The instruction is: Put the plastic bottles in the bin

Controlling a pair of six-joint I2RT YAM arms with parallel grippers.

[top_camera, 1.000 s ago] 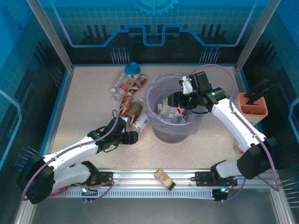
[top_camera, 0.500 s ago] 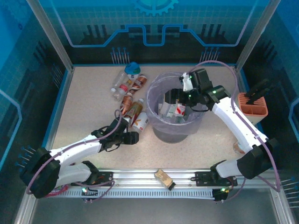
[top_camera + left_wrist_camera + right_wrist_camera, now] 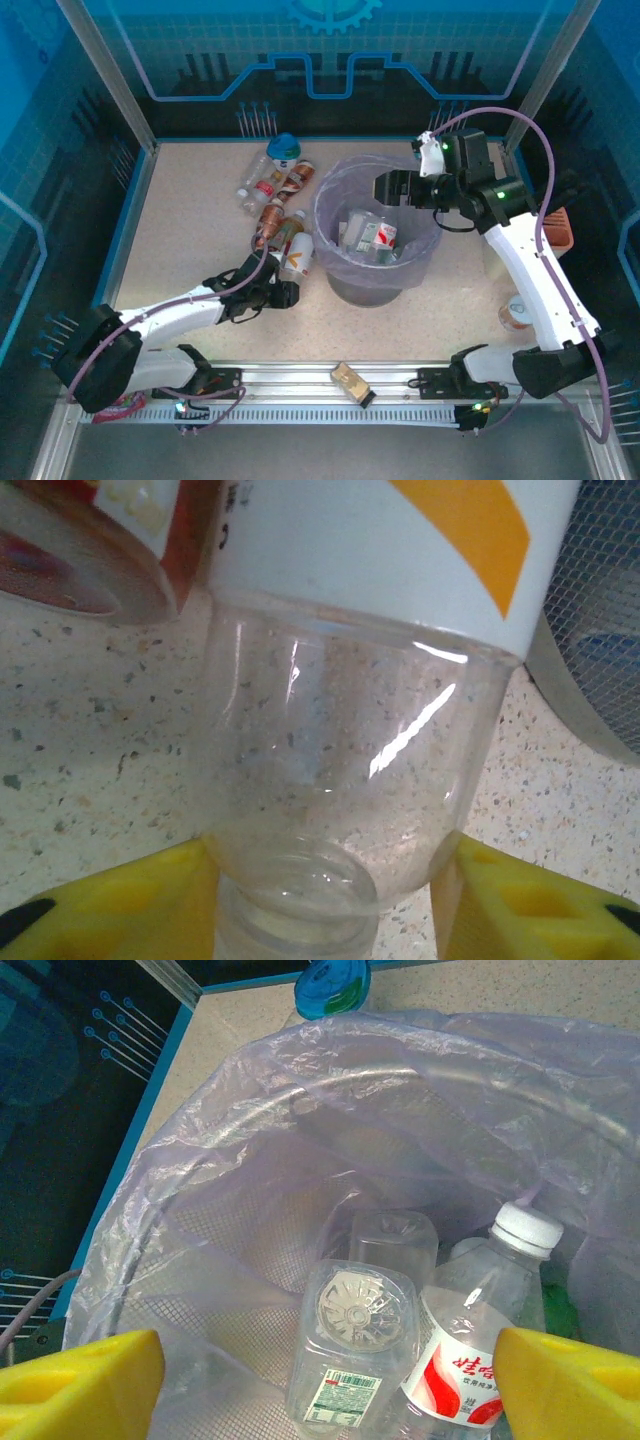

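Some of the plastic bottles (image 3: 372,236) lie inside the bin (image 3: 375,285), a round grey mesh wastebasket lined with a translucent lavender bag (image 3: 200,1160). At its bottom a square clear bottle (image 3: 352,1335) rests base-up with a barcode label on its side. Touching it is a white-capped bottle (image 3: 480,1345) with a white and red label, and another clear one lies behind them.

The other bottles lie in a loose cluster (image 3: 268,195) on the speckled table (image 3: 180,230) to the left of the bin. They are clear ones with red labels and brown-copper ones, with a blue-topped bottle (image 3: 284,147) at the back. Just left of the bin, close to its wall, lies a white-labelled bottle (image 3: 340,750). It is clear, and its label carries an orange stripe.

The left gripper (image 3: 320,910) is at this bottle's neck. Its yellow fingers (image 3: 100,905) are spread to either side, with a sliver of table showing between the neck and one finger, so it is not clamped. The right gripper (image 3: 325,1390) hangs above the bin's far rim, spread wide and empty.

An orange slotted holder (image 3: 555,228) stands to the right of the bin. A small gold-brown box (image 3: 350,380) lies on the bin's near side by the rail.
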